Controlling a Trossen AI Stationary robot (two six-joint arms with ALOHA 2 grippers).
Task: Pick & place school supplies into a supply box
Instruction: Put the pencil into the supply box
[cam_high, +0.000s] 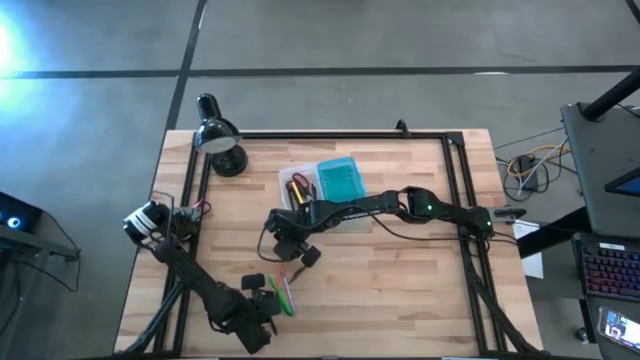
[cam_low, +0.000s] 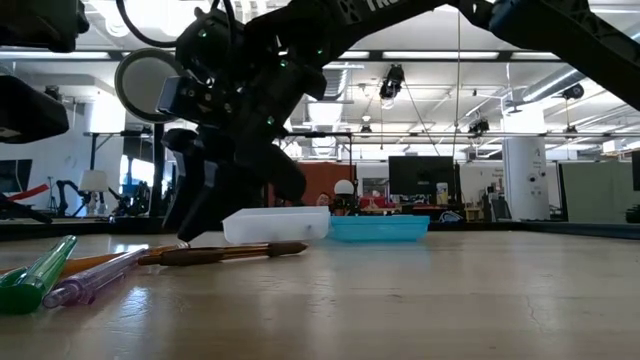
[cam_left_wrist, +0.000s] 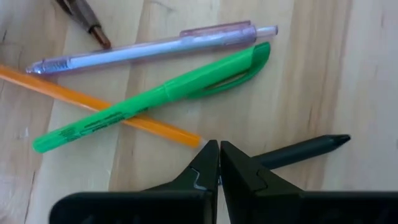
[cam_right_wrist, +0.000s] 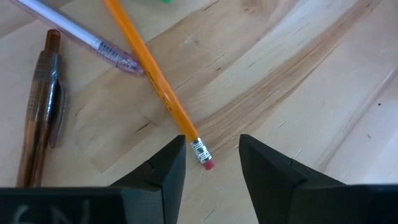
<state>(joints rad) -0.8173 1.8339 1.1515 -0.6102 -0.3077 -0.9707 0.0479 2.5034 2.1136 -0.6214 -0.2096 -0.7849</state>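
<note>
Orange pencil (cam_right_wrist: 158, 81)'s eraser end lies between right pincer (cam_right_wrist: 211, 165)'s parted fingers.

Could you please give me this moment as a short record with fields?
left gripper: shut, empty, beside green marker
right gripper: open, over the eraser end of orange pencil
supply box: open, lid laid flat, some items inside
still on table: green marker, orange pencil, clear pen, brown pen, dark pen

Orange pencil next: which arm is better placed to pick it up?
Right. The right hand is open with the orange pencil eraser end just ahead of its fingers. The left hand is shut and empty.
</note>
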